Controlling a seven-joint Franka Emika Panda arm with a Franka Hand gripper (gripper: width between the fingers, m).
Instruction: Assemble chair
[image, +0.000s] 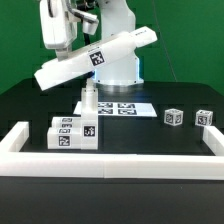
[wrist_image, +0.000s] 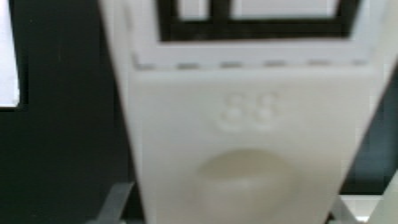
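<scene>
Panel (image: 118, 50) held above table (image: 150, 135), gripper (image: 58, 56) clamped on it near its lower end.
Hard to see: wrist view is blurred; panel (wrist_image: 222, 130) fills it and its tag is cut off at the frame edge. Piece count in block cluster (image: 72, 133) on the exterior view's left is unclear. Counts: one held panel, one upright post (image: 88, 100) at the cluster, two small tagged cubes (image: 173, 117) (image: 205, 117) on the exterior view's right, one marker board (image: 125, 108) between. Panel's long axis is tilted, rising toward the exterior view's right, tagged face to camera, above cluster and board.
</scene>
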